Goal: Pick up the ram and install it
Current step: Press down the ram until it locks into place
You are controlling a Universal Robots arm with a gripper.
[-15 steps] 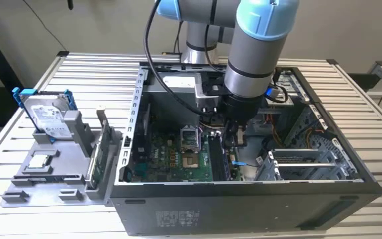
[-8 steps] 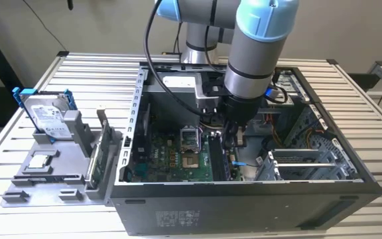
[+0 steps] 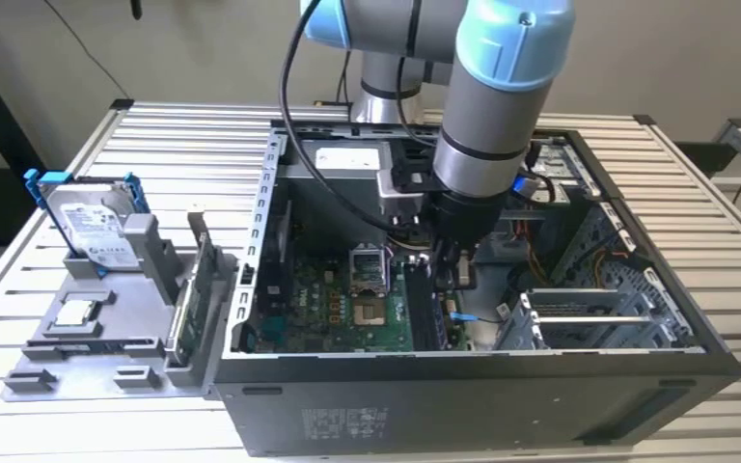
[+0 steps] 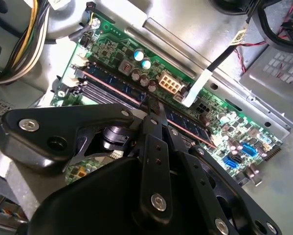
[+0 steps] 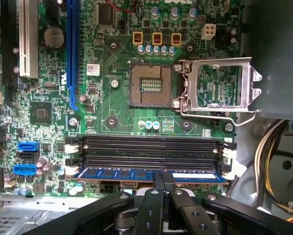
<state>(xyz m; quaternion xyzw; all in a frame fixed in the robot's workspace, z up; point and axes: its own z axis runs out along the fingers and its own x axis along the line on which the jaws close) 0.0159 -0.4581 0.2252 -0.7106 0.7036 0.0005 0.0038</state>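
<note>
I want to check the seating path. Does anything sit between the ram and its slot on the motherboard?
Nothing visible does. In the first wrist view the ram lies along the outermost slot, with the gripper right at its edge. The neighbouring slots stand empty.

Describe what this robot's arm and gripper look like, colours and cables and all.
The arm is a thick grey tube with light blue joint caps and black bands near its wrist; a black cable loops alongside it. The gripper is matte black, built from flat linked bars pinned with silver screws, narrowing to slim black fingers.
</note>
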